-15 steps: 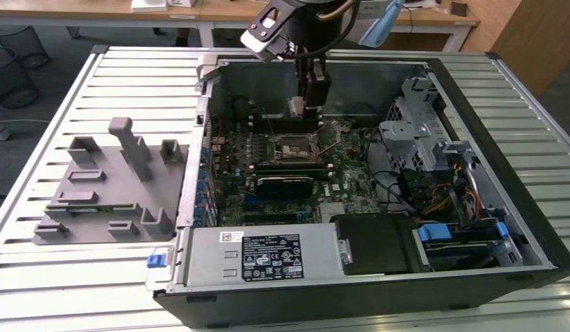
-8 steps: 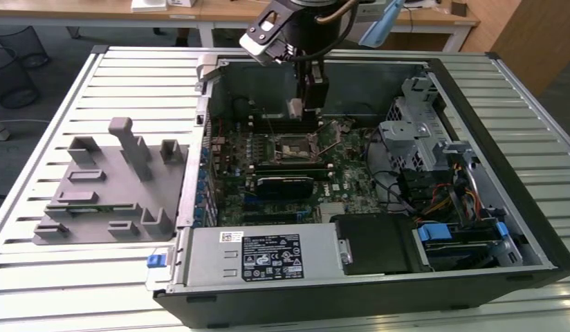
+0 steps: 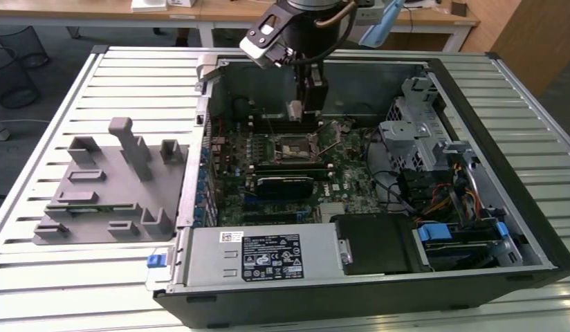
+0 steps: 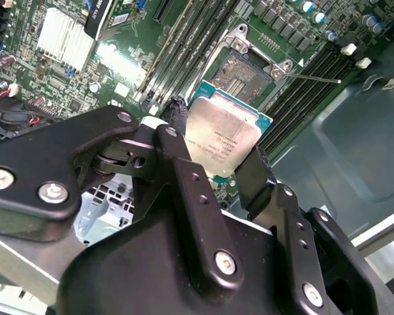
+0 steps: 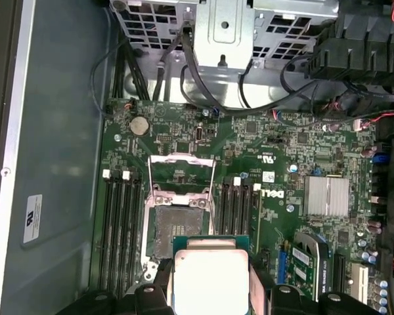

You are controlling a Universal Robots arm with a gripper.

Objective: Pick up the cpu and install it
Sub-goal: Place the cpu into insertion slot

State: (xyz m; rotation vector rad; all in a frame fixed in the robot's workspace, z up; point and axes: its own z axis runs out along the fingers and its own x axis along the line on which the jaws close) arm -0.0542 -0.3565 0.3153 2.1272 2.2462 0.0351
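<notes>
The hand is closed on the cpu. Its two black fingers press on opposite edges of the cpu, and the shiny metal top faces the camera in the second wrist view. The green rim of the cpu shows along the edge nearest the socket.

In the exterior view the hand hangs inside the open computer case, above the socket and clear of the board. The cpu has not been seated. In the first wrist view the cpu covers only the near edge of the socket, and the rest of the socket's contact field lies bare.

The metal cover frame of the socket is flipped open and stands tilted up on the side away from the cpu. A thin lever stands out beside the socket. Rows of black memory slots run along both sides of the socket. A finned silver heat sink sits beyond one row of slots, well apart from the socket, and a round coin battery lies past the open cover frame.

The case rests on a slatted metal surface. Well away from the socket, outside the case on the exterior view's left, a grey tray with upright blocks sits on that surface. A grey power supply box fills the case corner nearest the exterior camera.
</notes>
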